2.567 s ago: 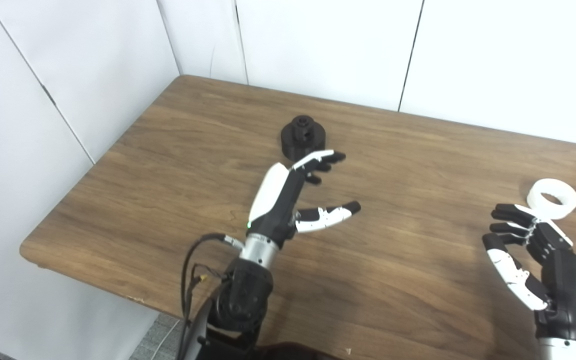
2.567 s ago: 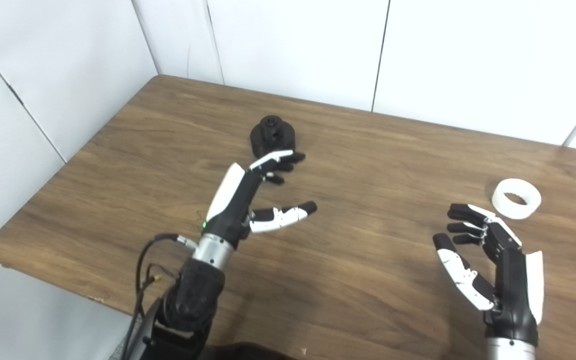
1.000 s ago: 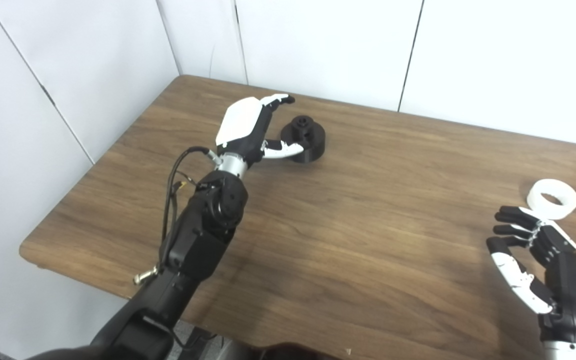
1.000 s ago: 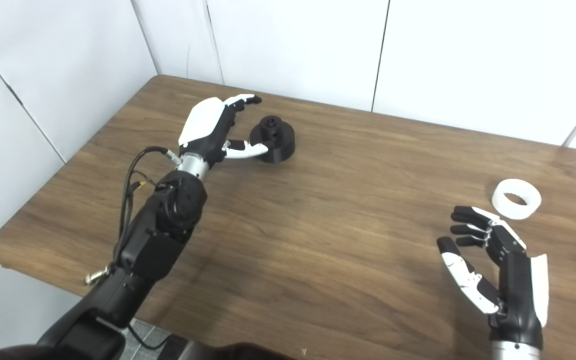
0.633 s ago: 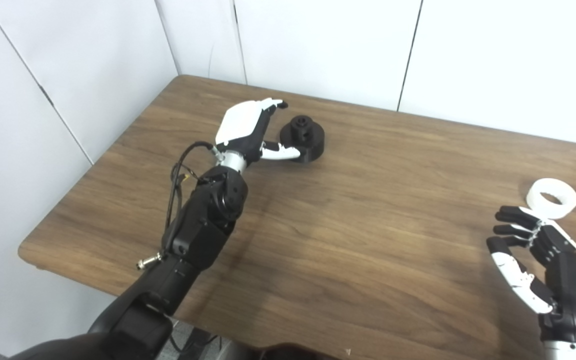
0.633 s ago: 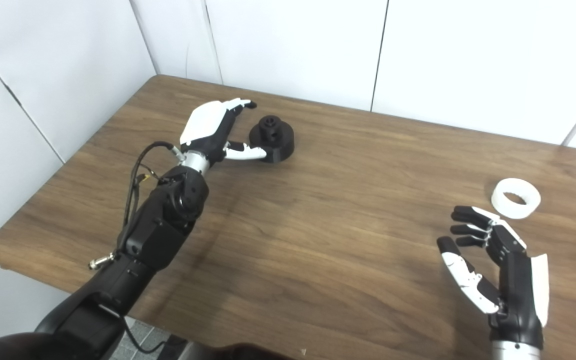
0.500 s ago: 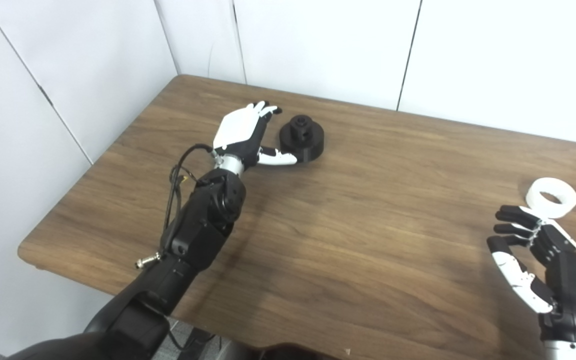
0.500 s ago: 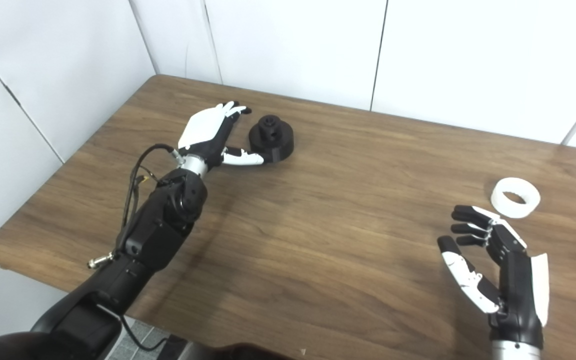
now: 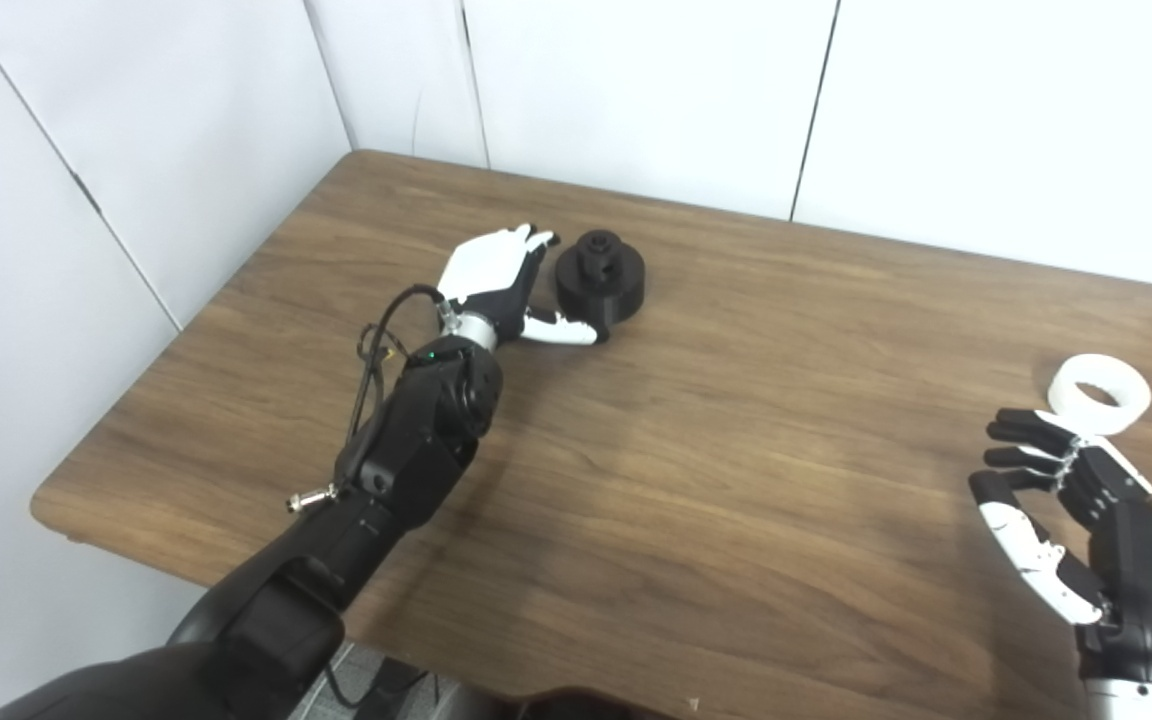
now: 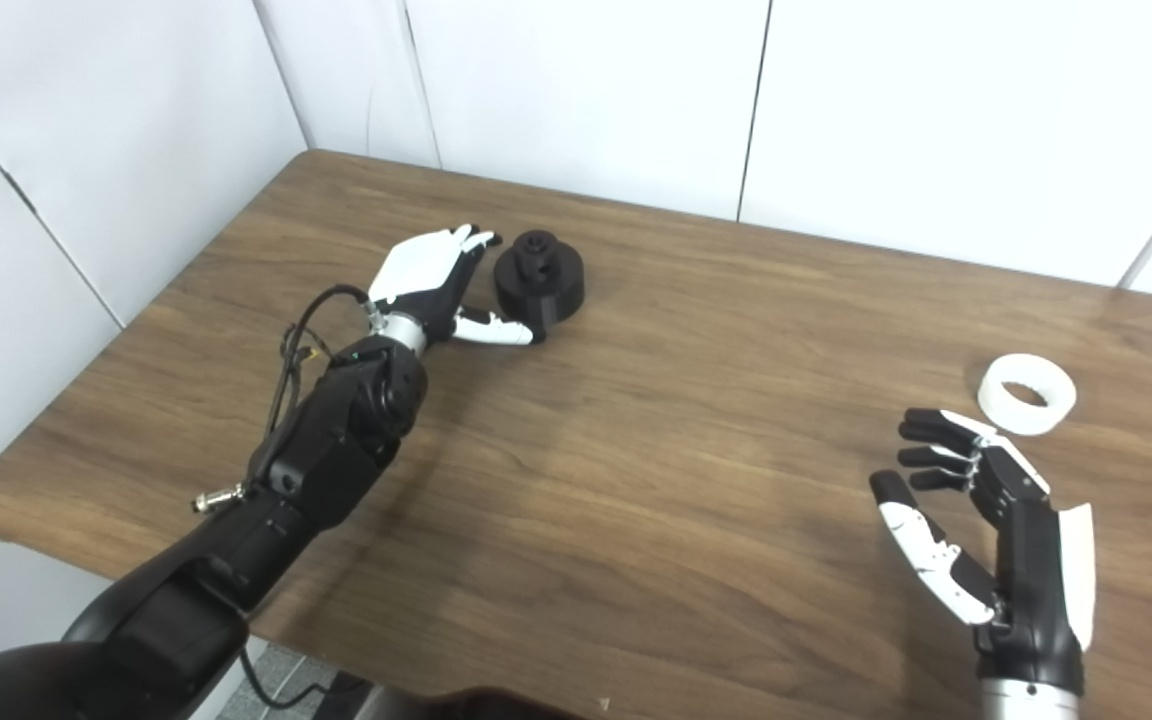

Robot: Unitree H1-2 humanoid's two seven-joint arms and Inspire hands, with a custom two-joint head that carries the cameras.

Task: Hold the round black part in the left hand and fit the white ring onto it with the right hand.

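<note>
Left hand (image 9: 496, 275) has dropped beside round black part (image 9: 601, 284), fingers spread, gripping nothing.

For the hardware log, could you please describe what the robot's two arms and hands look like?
The left hand and right hand match: black frames with white shells on the back, black fingers and a white-covered thumb. Each sits on a silver metal wrist ring. The left arm is bulky matte black, with a looping black cable beside the wrist, a small green light and a metal connector. Only the right arm's wrist shows.
</note>
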